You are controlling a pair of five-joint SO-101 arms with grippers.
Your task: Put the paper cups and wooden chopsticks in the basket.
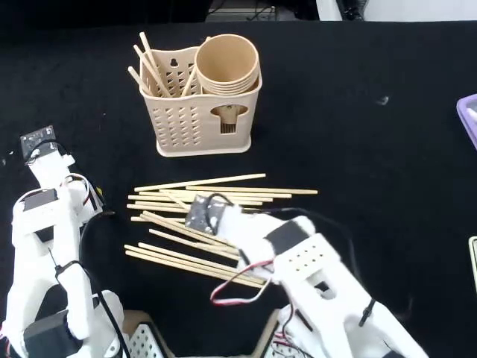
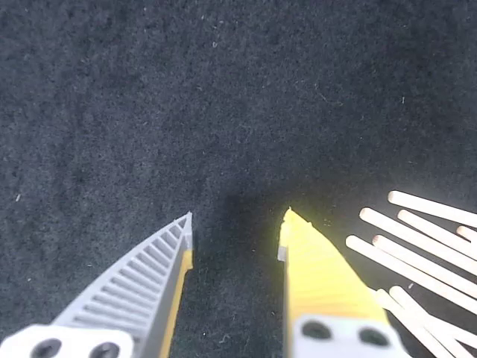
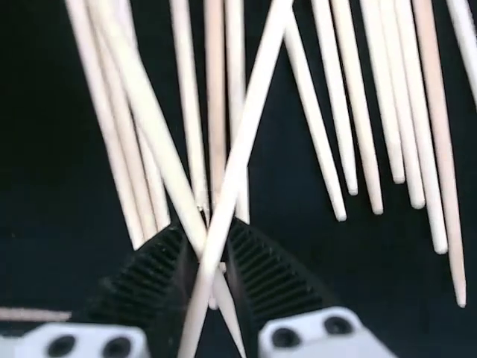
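Observation:
A beige perforated basket [image 1: 195, 123] stands at the back of the black table, holding stacked paper cups [image 1: 226, 64] and a few chopsticks [image 1: 152, 69]. Several wooden chopsticks [image 1: 201, 216] lie loose in front of it. My right gripper [image 3: 212, 250] sits over this pile, its dark fingers [image 3: 160, 261] closed on two crossed chopsticks [image 3: 223, 194]; in the high view this arm [image 1: 223, 216] covers the pile's middle. My left gripper [image 2: 235, 231] is open above bare cloth at the left, with chopstick ends [image 2: 417, 239] just beside its yellow finger [image 2: 317, 276].
A purple object [image 1: 468, 115] pokes in at the right edge. Wide black cloth [image 1: 358, 112] stretches to the right of the basket. The left arm's body [image 1: 48, 224] stands at the lower left.

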